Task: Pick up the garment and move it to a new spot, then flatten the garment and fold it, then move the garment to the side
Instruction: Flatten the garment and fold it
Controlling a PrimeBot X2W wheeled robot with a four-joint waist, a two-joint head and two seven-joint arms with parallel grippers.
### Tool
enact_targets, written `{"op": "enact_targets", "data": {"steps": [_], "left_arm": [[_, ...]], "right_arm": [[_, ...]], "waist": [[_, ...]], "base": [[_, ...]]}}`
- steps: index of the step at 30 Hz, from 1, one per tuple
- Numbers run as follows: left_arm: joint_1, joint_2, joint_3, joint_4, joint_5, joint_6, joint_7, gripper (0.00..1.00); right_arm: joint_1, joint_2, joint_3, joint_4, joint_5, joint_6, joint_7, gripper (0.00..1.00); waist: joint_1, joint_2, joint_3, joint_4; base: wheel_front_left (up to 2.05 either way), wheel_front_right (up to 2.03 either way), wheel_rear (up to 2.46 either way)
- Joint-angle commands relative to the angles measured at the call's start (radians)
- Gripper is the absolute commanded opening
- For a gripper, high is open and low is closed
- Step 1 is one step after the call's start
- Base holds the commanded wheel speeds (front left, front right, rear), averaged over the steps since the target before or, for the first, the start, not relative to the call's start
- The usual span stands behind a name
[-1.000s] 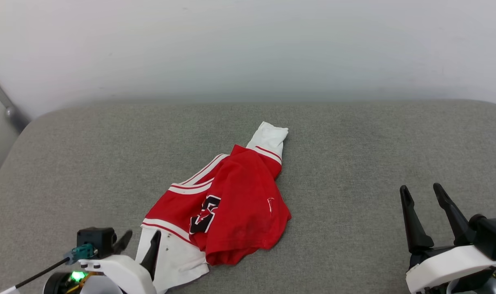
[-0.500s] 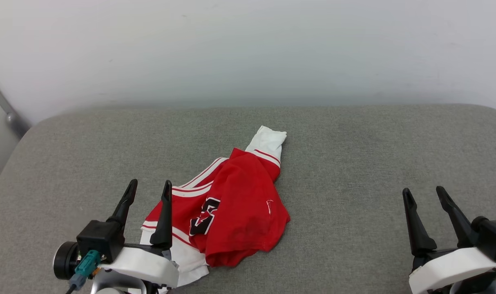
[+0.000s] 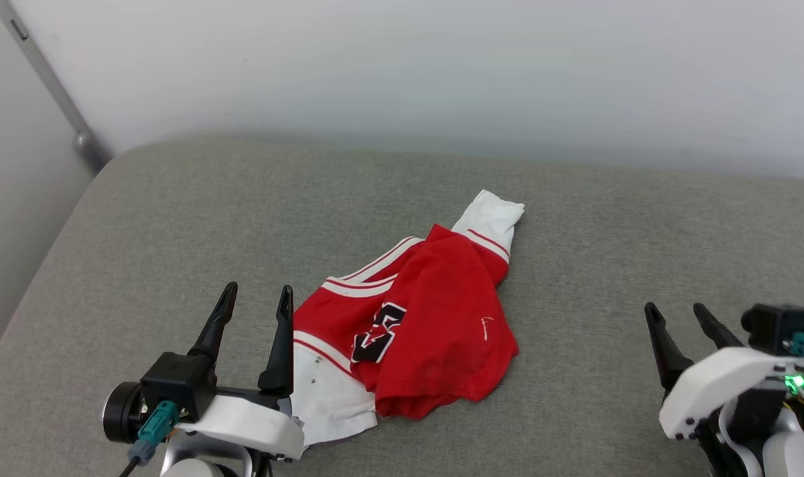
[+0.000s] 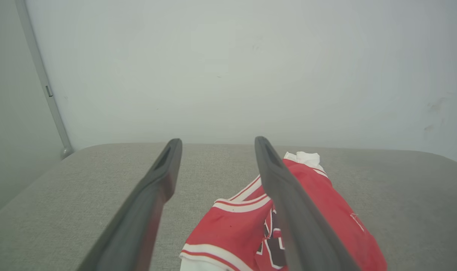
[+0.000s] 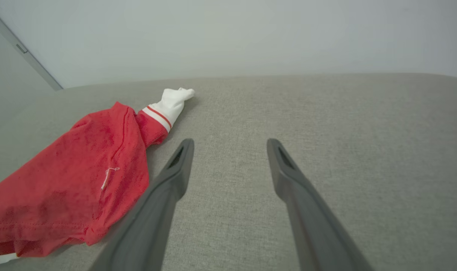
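Grey fabric cushion (image 3: 177,218) w/ crumpled garment (image 3: 435,331), white wall (image 3: 402,66) behind.

Left end effector (image 3: 259,289): white shell (image 3: 243,424), long black tapered fingers (image 3: 281,344), teal cable connector (image 3: 153,429).

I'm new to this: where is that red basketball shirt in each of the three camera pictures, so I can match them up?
Head view: the garment lies crumpled at the centre, slightly low.
Left wrist view: the garment is at the bottom, centre to right.
Right wrist view: the garment is at the left, middle to bottom.
Shared landmark: its white sleeve, sticking out at the far end.
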Motion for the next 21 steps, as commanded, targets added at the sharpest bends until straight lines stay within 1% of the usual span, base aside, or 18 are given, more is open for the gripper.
{"op": "enact_targets", "data": {"steps": [1, 3, 8, 12, 16, 21], "left_arm": [[-0.018, -0.007, 0.004, 0.002, 0.006, -0.007, -0.006, 1.00], [-0.034, -0.025, -0.001, 0.008, 0.021, -0.021, -0.006, 1.00], [-0.073, -0.083, 0.002, 0.028, 0.058, -0.061, -0.006, 1.00], [-0.094, -0.128, 0.017, 0.044, 0.089, -0.096, -0.005, 1.00], [-0.109, -0.166, 0.041, 0.060, 0.116, -0.130, -0.005, 1.00], [-0.117, -0.213, 0.068, 0.080, 0.147, -0.170, -0.005, 1.00]], "right_arm": [[-0.036, -0.002, 0.005, 0.019, -0.007, 0.000, 0.031, 1.00], [-0.100, -0.004, 0.020, 0.073, 0.007, 0.000, 0.114, 1.00], [-0.252, -0.039, 0.117, 0.182, 0.046, 0.000, 0.322, 1.00], [-0.357, -0.063, 0.193, 0.254, 0.085, 0.000, 0.448, 1.00], [-0.441, -0.074, 0.230, 0.342, 0.105, 0.000, 0.522, 1.00], [-0.503, -0.074, 0.237, 0.477, 0.103, 0.000, 0.551, 1.00]], "waist": [[0.0001, 0.0000, 0.037, 0.038], [0.0001, 0.0000, 0.066, 0.068], [0.0001, 0.0000, 0.134, 0.127], [0.0001, 0.0000, 0.175, 0.166], [0.0001, 0.0000, 0.205, 0.193], [0.0001, 0.0000, 0.235, 0.215]], "base": [[0.00, 0.00, 0.00], [0.00, 0.00, 0.00], [0.00, 0.00, 0.00], [0.00, 0.00, 0.00], [0.00, 0.00, 0.00], [0.00, 0.00, 0.00]]}}
